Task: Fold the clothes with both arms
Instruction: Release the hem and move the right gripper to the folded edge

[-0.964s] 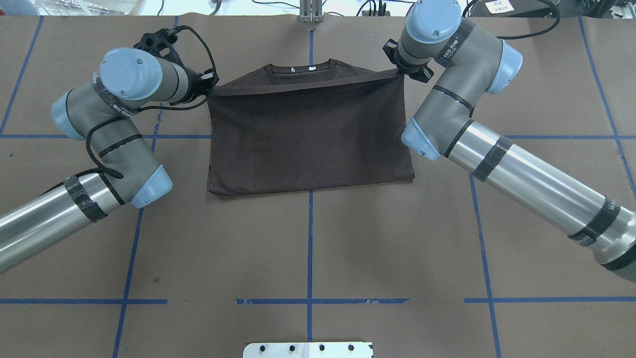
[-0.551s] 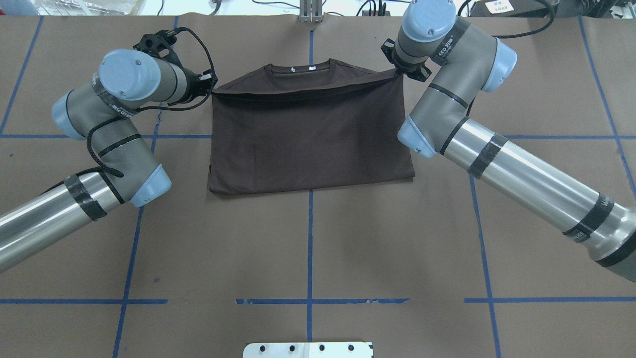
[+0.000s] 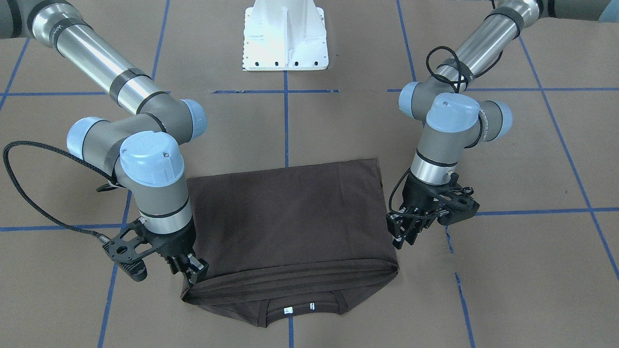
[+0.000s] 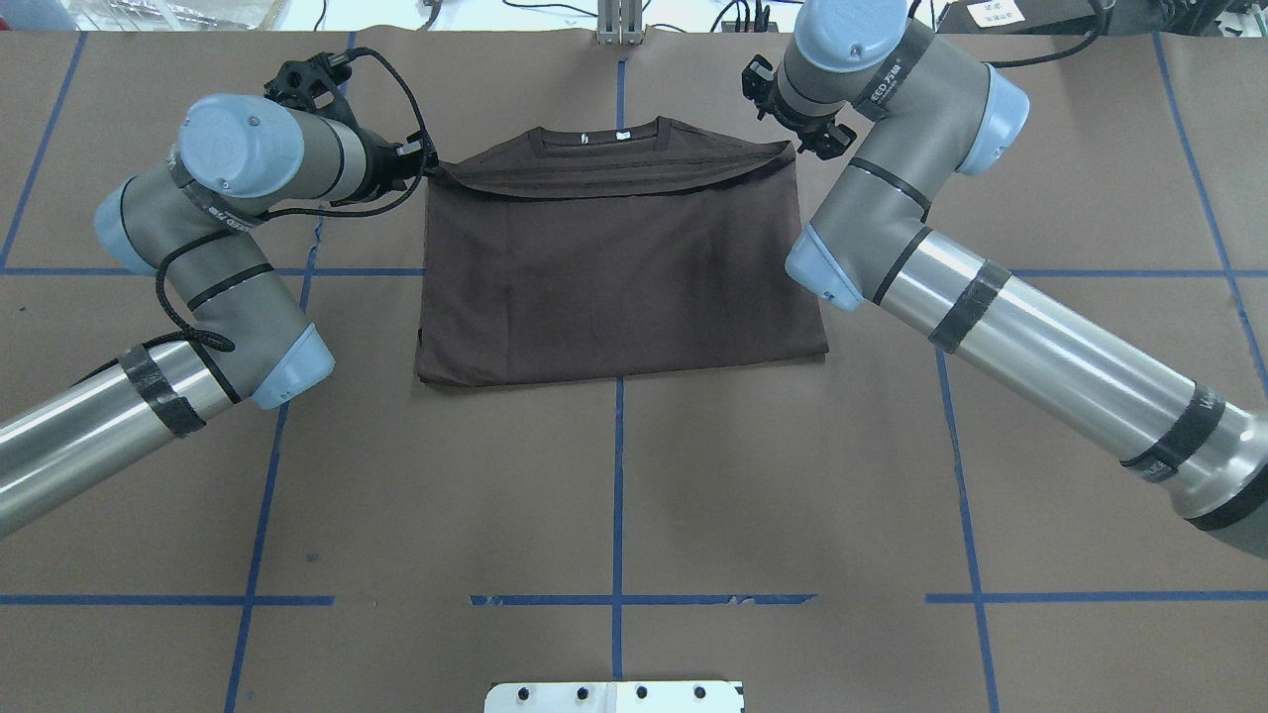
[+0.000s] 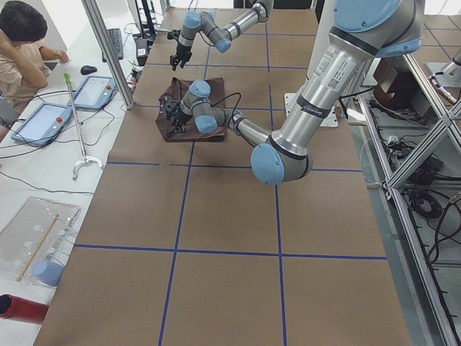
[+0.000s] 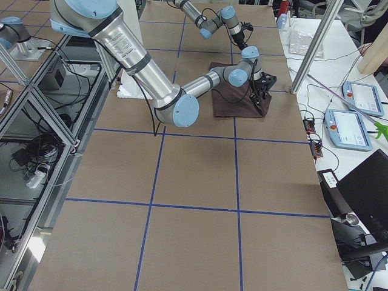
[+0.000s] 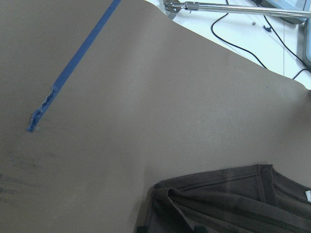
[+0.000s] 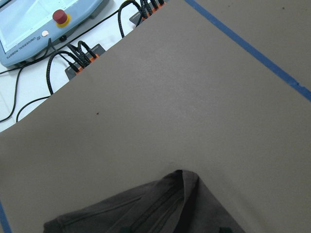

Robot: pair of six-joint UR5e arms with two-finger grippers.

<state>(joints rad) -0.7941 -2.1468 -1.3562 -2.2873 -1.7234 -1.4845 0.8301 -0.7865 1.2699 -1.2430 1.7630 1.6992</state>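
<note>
The dark brown T-shirt lies folded in half on the table, its collar and white labels at the far edge. The folded-over hem lies slack just short of the collar. My left gripper is open at the shirt's far left corner; the front view shows it just off the cloth. My right gripper is open at the far right corner, close above it in the front view. Each wrist view shows a shirt corner lying on the table between spread fingertips.
The table is covered in brown paper with blue tape lines. The white pedestal base stands at the near edge. Cables and a teach pendant lie past the far edge. An operator sits beyond it.
Both grippers held the folded hem near the collar, then let it go. The hem was taut between them and now lies slack. The right gripper drew back from its corner.
</note>
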